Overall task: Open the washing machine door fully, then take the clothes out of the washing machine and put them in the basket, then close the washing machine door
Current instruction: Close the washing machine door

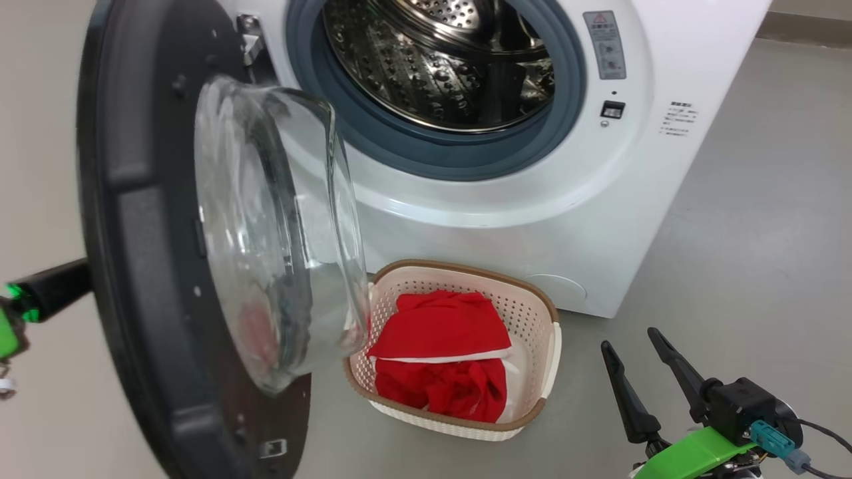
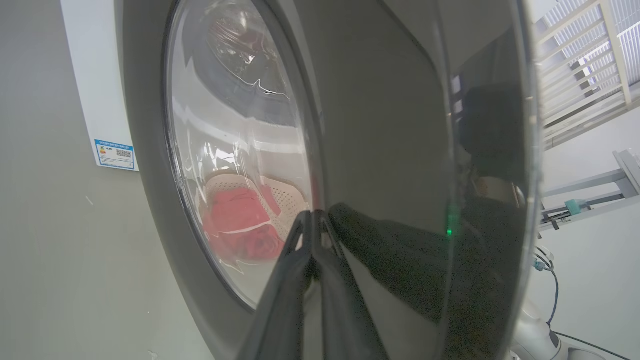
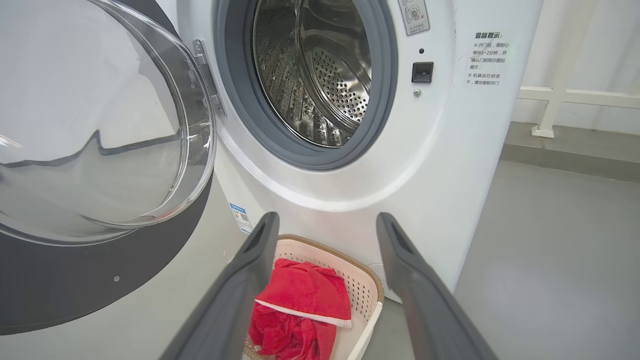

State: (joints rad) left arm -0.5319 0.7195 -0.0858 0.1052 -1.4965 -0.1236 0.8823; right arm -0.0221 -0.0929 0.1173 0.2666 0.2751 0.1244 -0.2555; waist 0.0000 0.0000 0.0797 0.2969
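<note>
Head view — washing machine door [image 1: 133, 233] stands partly open, drum [image 1: 426, 66] bare, clothes [image 1: 439, 326] heaped in the basket [image 1: 532, 306] before the washing machine [image 1: 532, 219]. Left gripper [image 2: 312, 216] pressed together at the door's outer face — likely a blunt pusher for closing. Right gripper [image 1: 630, 338] spread, empty, low, clear of the swing.
</note>
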